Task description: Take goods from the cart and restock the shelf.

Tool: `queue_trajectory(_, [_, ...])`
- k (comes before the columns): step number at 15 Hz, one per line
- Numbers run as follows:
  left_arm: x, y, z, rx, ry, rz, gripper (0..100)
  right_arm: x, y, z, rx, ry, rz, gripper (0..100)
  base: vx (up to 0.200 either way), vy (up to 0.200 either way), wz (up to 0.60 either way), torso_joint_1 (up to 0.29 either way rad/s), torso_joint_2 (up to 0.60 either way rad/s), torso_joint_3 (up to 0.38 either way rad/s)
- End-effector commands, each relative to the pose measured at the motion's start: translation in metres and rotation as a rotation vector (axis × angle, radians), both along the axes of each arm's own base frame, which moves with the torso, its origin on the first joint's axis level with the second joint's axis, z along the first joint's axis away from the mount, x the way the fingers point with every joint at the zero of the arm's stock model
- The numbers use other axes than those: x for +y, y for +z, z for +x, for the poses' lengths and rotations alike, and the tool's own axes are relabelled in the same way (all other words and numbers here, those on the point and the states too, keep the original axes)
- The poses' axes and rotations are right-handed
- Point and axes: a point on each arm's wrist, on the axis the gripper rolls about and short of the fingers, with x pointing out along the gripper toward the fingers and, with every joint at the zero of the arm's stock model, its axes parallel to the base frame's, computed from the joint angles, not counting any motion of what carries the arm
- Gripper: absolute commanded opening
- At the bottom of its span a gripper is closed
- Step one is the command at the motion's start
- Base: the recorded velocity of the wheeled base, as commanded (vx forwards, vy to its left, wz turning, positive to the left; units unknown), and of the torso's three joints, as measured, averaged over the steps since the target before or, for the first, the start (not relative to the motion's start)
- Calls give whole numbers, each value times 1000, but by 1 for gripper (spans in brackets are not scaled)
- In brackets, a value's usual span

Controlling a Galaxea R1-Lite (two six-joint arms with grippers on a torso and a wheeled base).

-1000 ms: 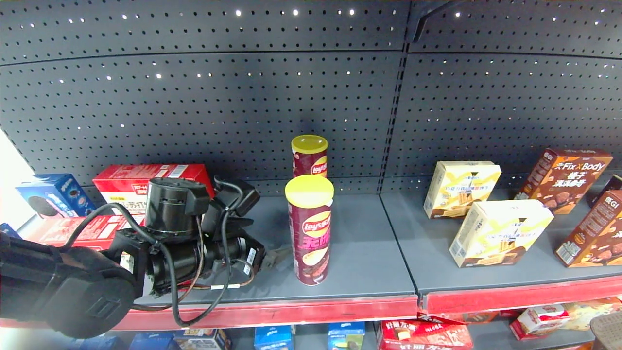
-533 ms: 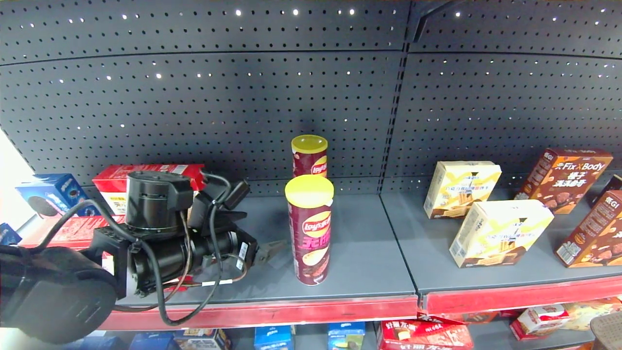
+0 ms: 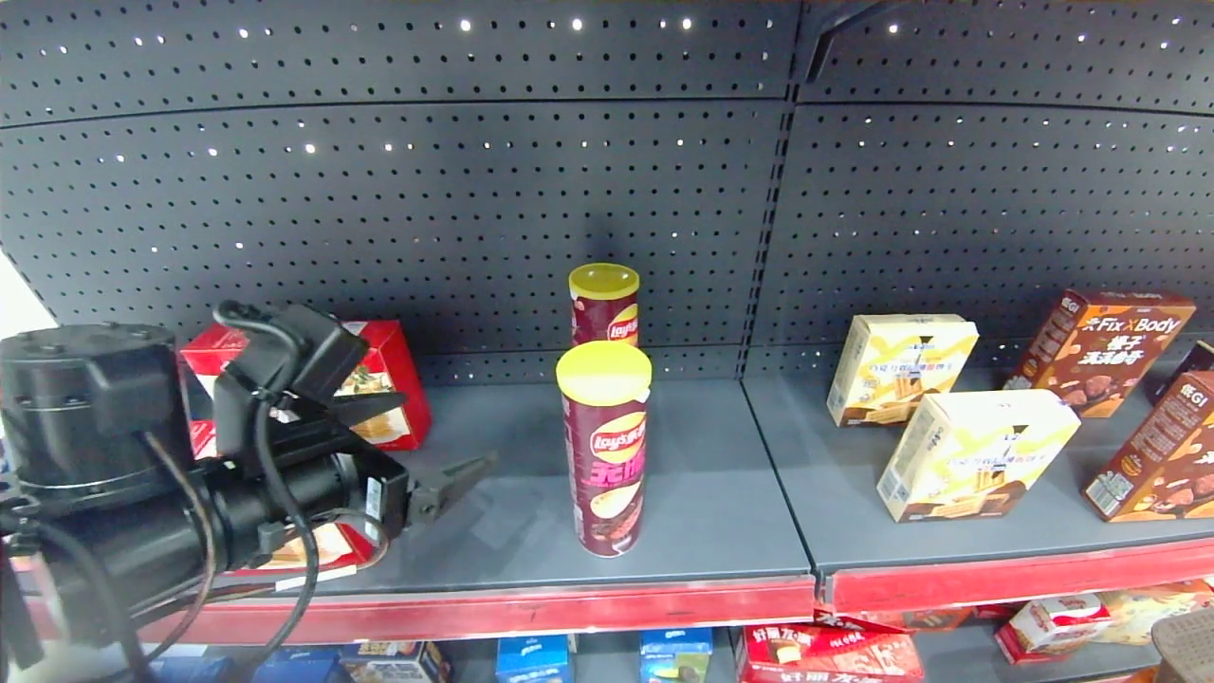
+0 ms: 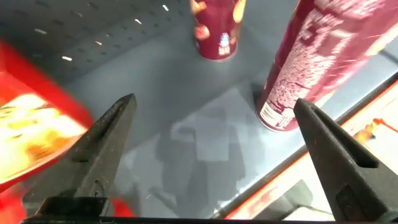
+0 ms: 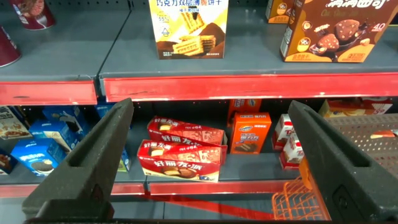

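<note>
Two maroon chip cans with yellow lids stand on the grey shelf [image 3: 702, 503], the front can [image 3: 604, 446] near the shelf's edge and the back can [image 3: 604, 304] by the pegboard. My left gripper [image 3: 448, 427] hovers open and empty over the shelf, to the left of the front can and apart from it. In the left wrist view, the left gripper [image 4: 215, 102] faces the front can [image 4: 317, 62] and the back can [image 4: 214, 31]. My right gripper [image 5: 211, 106] is open and empty, held low in front of the shelf's red edge [image 5: 249, 87].
Red boxes [image 3: 384, 379] lie left of the cans, behind my left arm. Yellow boxes [image 3: 977, 451] and brown boxes [image 3: 1100, 346] fill the right bay. Lower shelves hold red boxes [image 5: 180, 152] and blue packs [image 5: 37, 162]. An orange wire basket [image 5: 305, 199] sits low beside the right gripper.
My left arm has drawn back to the left, away from the front can, uncovering the red box behind it. The cans and boxes have not moved.
</note>
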Motion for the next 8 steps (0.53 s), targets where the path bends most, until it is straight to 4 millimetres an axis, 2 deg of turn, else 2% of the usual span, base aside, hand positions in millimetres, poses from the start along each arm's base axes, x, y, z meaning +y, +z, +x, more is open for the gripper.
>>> queue_trajectory(1, [13,19,-25,-93,16,-35,100,0,0,0,0,1,0,100,0,0,0,0,0,0])
queue_trajectory(4, [17,29,-37,-142,9,-53,100,0,0,0,0,1,0,100,0,0,0,0,0,0])
queue_trajectory(7, [28,37,-66,-209,8,-90,100,0,0,0,0,1,0,100,0,0,0,0,0,0])
queue_trajectory(8, [34,36,-83,-231,14,-121,100,0,0,0,0,1,-1,100,0,0,0,0,0,0])
